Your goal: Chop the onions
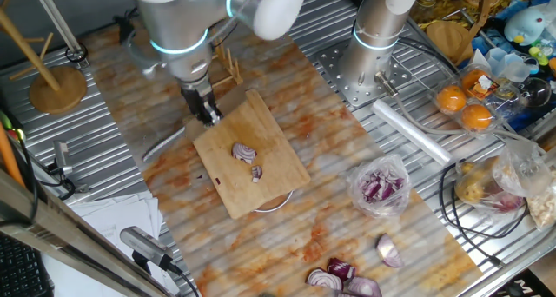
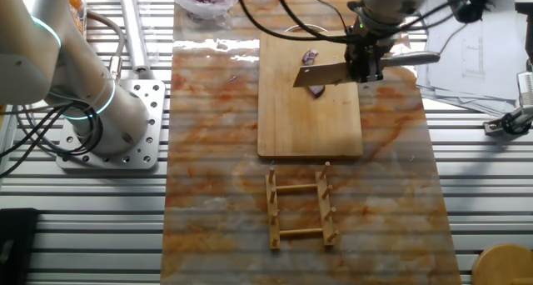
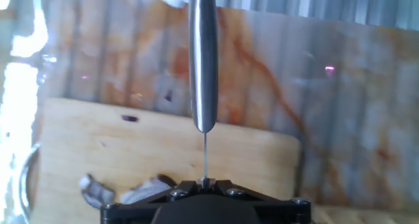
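Note:
Two small red-onion pieces lie on the wooden cutting board [image 1: 265, 123]: a larger wedge [image 1: 245, 152] and a small bit [image 1: 256, 172]. In the other fixed view they sit near the board's far end [image 2: 310, 57], partly behind the knife blade [image 2: 325, 74]. My gripper [image 1: 205, 108] is shut on a steel knife, with its handle [image 1: 165, 145] sticking out sideways. The blade stands edge-down well above the board, to one side of the onion pieces. In the hand view the handle [image 3: 203, 60] runs straight ahead, the gripper [image 3: 206, 183] clamps the thin blade, and onion pieces [image 3: 95, 190] show at lower left.
A clear bag of chopped purple onion [image 1: 380, 186] and larger onion halves [image 1: 343, 278] lie right of the board. A wooden rack [image 2: 300, 206] stands beside the board. A second arm's base [image 1: 373, 62] is behind. A curved metal handle sticks out from the board's end.

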